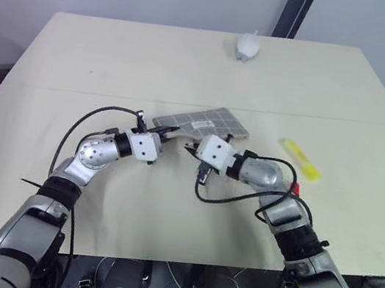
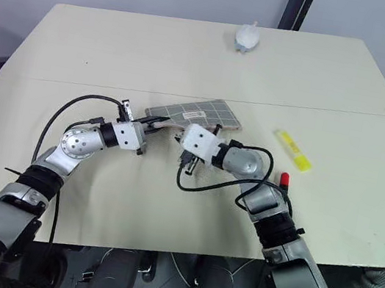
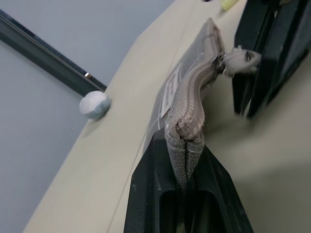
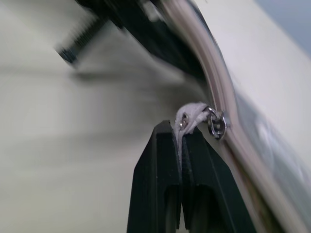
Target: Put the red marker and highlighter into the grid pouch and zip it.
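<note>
right gripper [image 4: 181, 141]: pressed together on the pouch's white zip tab [image 4: 190, 115], metal ring just past the fingertips.
left gripper [image 3: 187, 160]: clamped on the near-left end of the pouch [image 1: 203, 123], pinching the fabric edge where the zipper starts.
pouch: mid-table, between and just beyond the two grippers, lifted a bit at the held edge; zipper edge faces the robot.
highlighter [image 1: 300, 159]: out on the table to the right of the pouch, well apart from both grippers. Not in yet.
marker [image 2: 285, 179]: only a red end shows, tucked behind the right forearm, near-right of the pouch. Also not in.
step, my guess: opening the zip so the pens can go in.
doing it well: pull the tab straight along the teeth, not up or sideways, with the left keeping that end taut so the fabric doesn't bunch. Go slow, that tab is small and could slip out.
after that: mouth needs to stay gaping for the pens.
</note>
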You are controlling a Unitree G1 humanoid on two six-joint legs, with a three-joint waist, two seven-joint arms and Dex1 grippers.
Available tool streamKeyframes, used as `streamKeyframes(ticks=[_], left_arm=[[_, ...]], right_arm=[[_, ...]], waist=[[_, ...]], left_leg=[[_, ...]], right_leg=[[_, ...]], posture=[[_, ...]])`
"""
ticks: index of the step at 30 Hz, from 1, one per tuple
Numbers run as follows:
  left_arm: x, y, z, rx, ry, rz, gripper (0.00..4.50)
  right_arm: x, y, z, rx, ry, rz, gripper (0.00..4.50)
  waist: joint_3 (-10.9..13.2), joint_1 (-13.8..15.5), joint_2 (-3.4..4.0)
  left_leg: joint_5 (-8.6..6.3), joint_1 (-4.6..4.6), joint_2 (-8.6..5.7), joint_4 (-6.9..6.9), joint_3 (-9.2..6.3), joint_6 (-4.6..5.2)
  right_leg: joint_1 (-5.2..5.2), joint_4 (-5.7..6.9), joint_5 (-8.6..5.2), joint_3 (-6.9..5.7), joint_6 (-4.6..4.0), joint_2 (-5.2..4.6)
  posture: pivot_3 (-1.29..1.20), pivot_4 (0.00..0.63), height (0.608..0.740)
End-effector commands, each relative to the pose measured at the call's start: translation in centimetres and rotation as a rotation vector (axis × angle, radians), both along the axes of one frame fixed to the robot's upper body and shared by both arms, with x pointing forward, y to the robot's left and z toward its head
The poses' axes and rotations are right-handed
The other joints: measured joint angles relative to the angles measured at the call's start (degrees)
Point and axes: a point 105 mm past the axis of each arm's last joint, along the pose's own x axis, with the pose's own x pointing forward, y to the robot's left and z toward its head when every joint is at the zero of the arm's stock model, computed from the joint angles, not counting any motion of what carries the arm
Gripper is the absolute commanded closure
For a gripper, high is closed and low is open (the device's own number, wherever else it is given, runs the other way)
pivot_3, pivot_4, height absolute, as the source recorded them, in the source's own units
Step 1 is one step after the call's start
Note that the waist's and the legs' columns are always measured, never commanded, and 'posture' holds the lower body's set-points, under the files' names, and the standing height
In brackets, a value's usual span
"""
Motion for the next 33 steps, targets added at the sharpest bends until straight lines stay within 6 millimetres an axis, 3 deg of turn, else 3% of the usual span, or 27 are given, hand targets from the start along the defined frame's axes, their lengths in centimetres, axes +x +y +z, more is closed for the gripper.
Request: streamKeyframes(ticks=[1,7,8,10,17,20,24,29,33], left_arm=[[0.2,-0.3,1.1,-0.001,-0.040,-0.006,4.50],[0.2,-0.1,1.1,-0.005,-0.042,-0.001,4.50],[0.2,0.0,1.1,-0.006,-0.042,0.003,4.50],[0.1,0.3,1.2,-0.008,-0.046,0.007,4.50],[-0.2,0.9,1.1,-0.039,-0.033,0.019,4.50],[-0.4,1.0,0.9,-0.044,-0.026,0.014,4.50],[-0.5,0.8,0.6,-0.060,-0.001,0.008,4.50],[-0.4,-0.1,0.5,-0.066,0.018,-0.020,4.50],[-0.3,-0.4,0.5,-0.061,0.021,-0.030,4.50]], right_arm=[[-1.6,2.3,1.4,0.001,-0.093,0.129,4.45],[-1.1,1.4,1.2,0.020,-0.079,0.086,4.45],[-0.8,0.4,1.1,0.011,-0.077,0.061,4.20],[-0.5,-1.3,1.0,0.022,-0.063,0.007,3.60],[-1.3,-7.8,2.0,0.337,0.060,-0.301,0.07],[-1.8,-10.2,3.6,0.545,0.135,-0.430,0.07],[-1.6,-14.8,4.2,0.647,0.091,-0.691,0.07],[-0.4,-20.0,3.3,0.542,0.056,-0.903,0.07],[0.9,-23.6,2.0,0.489,0.122,-0.997,0.07]], waist=[[0.0,0.0,0.00],[0.0,0.0,0.00],[0.0,0.0,0.00],[0.0,0.1,-0.01],[0.0,0.1,-0.03],[0.0,-0.1,-0.03],[0.0,0.1,-0.03],[0.0,0.1,-0.03],[0.0,0.0,-0.04]], left_leg=[[0.00,0.00,0.00,0.00,0.01,0.00],[0.01,0.00,0.00,0.01,0.01,-0.02],[0.01,0.00,0.00,0.01,0.00,-0.02],[0.01,0.00,0.00,0.01,0.00,-0.02],[0.00,-0.02,-0.01,-0.01,-0.01,-0.02],[0.00,0.00,0.05,-0.02,-0.07,-0.02],[-0.02,0.02,0.13,0.01,-0.21,-0.11],[-0.09,0.01,0.01,0.01,-0.17,-0.20],[-0.01,0.01,-0.07,0.00,-0.12,-0.03]], right_leg=[[0.00,0.00,0.00,0.00,0.00,0.00],[0.01,0.01,0.00,0.00,0.00,0.01],[0.01,0.00,0.00,0.00,0.00,0.01],[0.01,0.00,0.00,0.00,0.00,0.01],[0.03,-0.06,0.00,0.01,0.00,-0.02],[0.00,-0.05,0.00,0.01,-0.01,0.03],[0.02,-0.06,-0.07,0.01,-0.23,0.08],[0.02,-0.08,-0.07,0.02,-0.25,-0.12],[0.02,-0.07,-0.06,0.03,-0.24,-0.16]], posture=[[0.00,0.150,0.740],[0.00,0.150,0.740],[0.00,0.150,0.740],[0.00,0.150,0.740],[0.00,0.150,0.740],[0.00,0.150,0.740],[0.00,0.150,0.740],[0.00,0.150,0.740],[0.00,0.150,0.740]])
